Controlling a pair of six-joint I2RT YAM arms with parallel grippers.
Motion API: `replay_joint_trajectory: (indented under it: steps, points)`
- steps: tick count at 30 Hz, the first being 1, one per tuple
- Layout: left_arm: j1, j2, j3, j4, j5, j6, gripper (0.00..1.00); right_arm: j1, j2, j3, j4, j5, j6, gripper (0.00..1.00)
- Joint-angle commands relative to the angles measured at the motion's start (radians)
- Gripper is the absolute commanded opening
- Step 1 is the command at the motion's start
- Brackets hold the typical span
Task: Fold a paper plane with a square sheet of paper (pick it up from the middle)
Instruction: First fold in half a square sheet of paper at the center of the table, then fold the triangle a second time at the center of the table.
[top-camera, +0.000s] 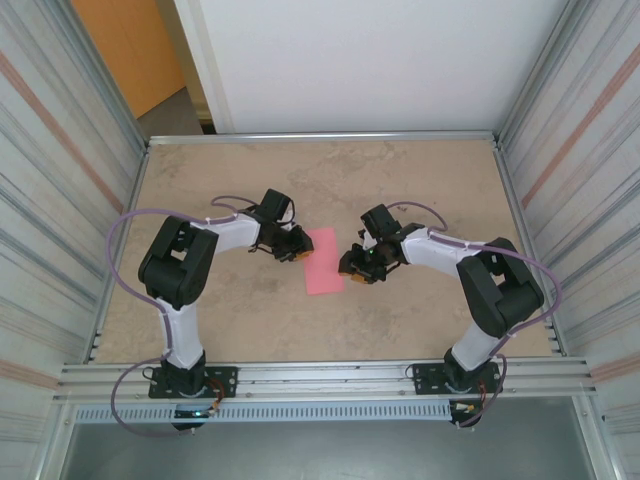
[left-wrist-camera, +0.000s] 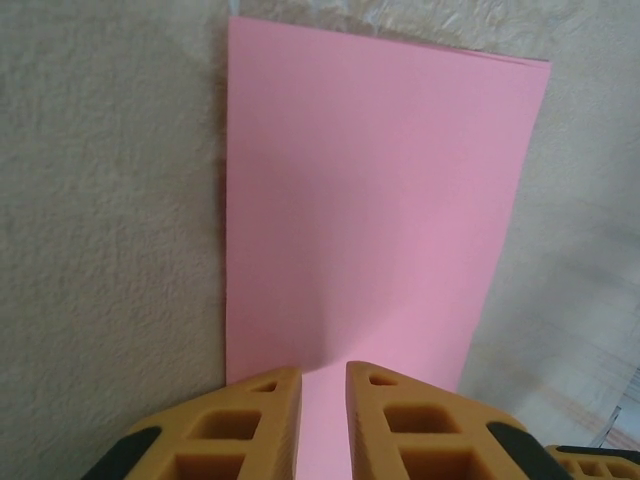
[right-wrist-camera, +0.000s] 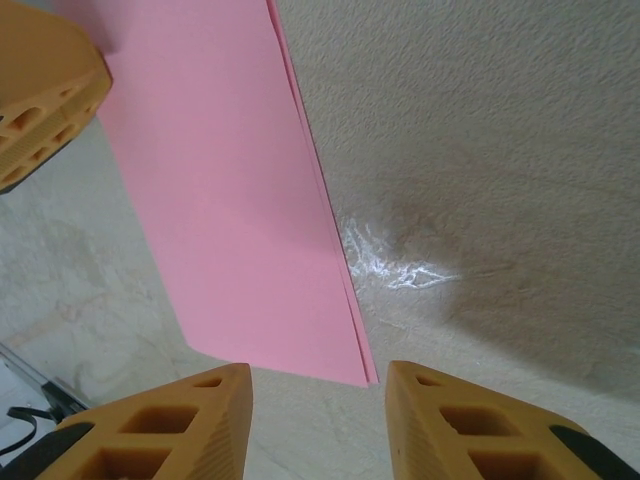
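Note:
The square sheet of paper is pink and lies flat mid-table, folded double into a long rectangle with two layered edges along one side. My left gripper is low over the sheet's left edge. Its jaws stand a narrow gap apart, with flat pink paper showing between them and nothing pinched. My right gripper hovers at the sheet's right side, open. Its fingertips straddle the near corner of the fold without touching it. The paper plane is out of view.
The beige tabletop is bounded by a metal rail frame and ribbed side walls. One yellow finger of the left gripper shows at the upper left of the right wrist view, resting by the paper.

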Motion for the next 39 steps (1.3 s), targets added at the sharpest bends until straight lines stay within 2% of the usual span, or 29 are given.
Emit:
replay_joint_trajectory:
  steps: [1, 11, 22, 31, 39]
  points:
    - [0.011, 0.039, 0.012, -0.081, -0.039, -0.024, 0.21, 0.008, 0.017, -0.014, 0.012, -0.039, 0.02, 0.39]
    - [0.014, 0.061, 0.018, -0.113, -0.047, -0.023, 0.21, 0.033, 0.06, -0.007, -0.003, -0.071, -0.013, 0.38]
    - [0.016, 0.084, 0.022, -0.124, -0.038, -0.02, 0.2, 0.054, 0.096, 0.007, 0.005, -0.078, -0.034, 0.32]
    - [0.016, 0.087, 0.026, -0.121, -0.031, -0.018, 0.21, 0.054, 0.096, 0.008, 0.036, -0.109, -0.033, 0.25]
    - [0.016, 0.09, 0.023, -0.119, -0.028, -0.016, 0.21, 0.05, 0.073, 0.0, 0.054, -0.093, -0.021, 0.22]
